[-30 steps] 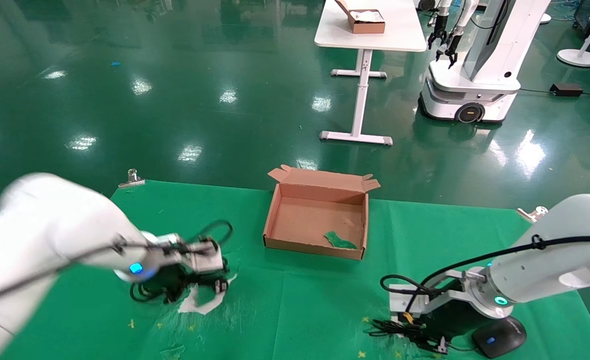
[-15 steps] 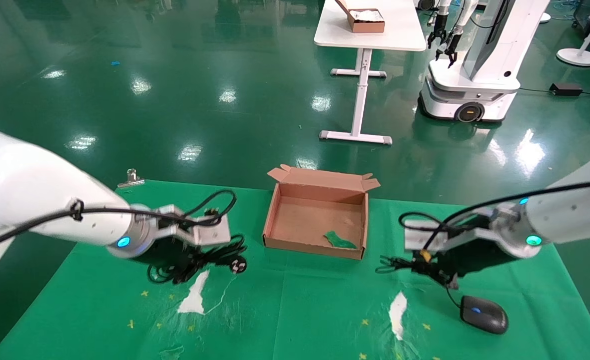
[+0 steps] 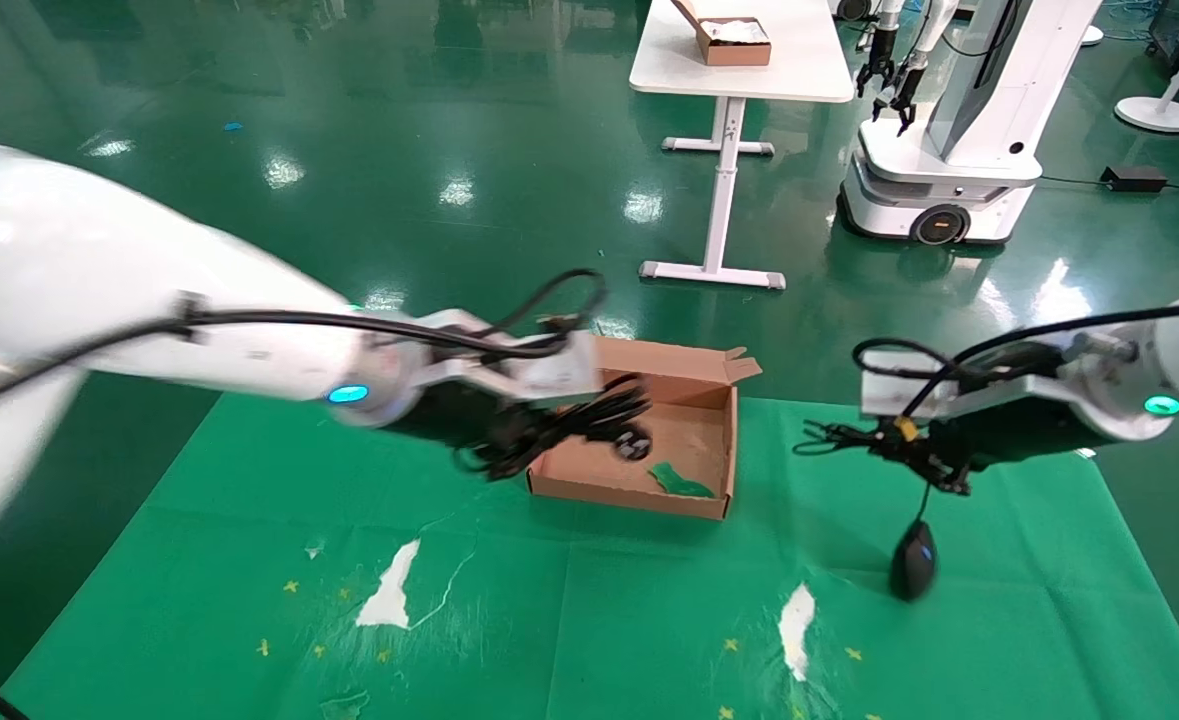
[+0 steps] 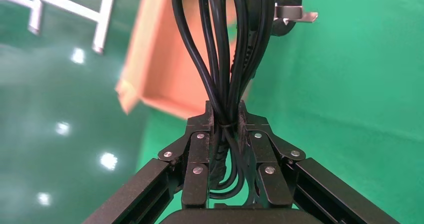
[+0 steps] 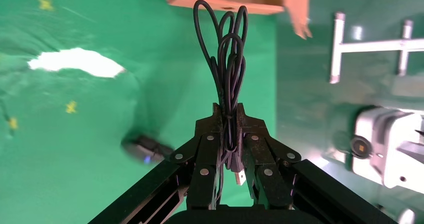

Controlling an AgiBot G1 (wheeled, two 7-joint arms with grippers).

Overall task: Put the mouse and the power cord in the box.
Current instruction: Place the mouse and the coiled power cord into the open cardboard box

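The brown cardboard box (image 3: 629, 493) lies open at the back middle of the green cloth. My left gripper (image 3: 524, 435) (image 4: 226, 109) is shut on the coiled power cord (image 3: 589, 415) (image 4: 225, 49). It holds the cord above the box's left side, with the plug (image 3: 634, 445) (image 4: 287, 14) dangling over the box floor (image 4: 165, 59). My right gripper (image 3: 899, 437) (image 5: 229, 111) hovers right of the box, shut on the mouse's thin bundled cable (image 3: 834, 437) (image 5: 227, 49). The mouse (image 3: 913, 570) (image 5: 145, 150) hangs from that cable just over the cloth; I cannot tell whether it touches.
A green scrap (image 3: 684, 482) lies inside the box. White torn patches (image 3: 389, 595) (image 3: 797, 618) mark the cloth near the front. A metal clip (image 3: 1084, 452) holds the cloth's right back edge. Beyond the table stand a white desk (image 3: 739, 60) and another robot (image 3: 949, 150).
My left arm has lifted the power cord off the cloth and carried it right, over the box. My right arm has risen with the cable bundle, pulling the mouse up and left.
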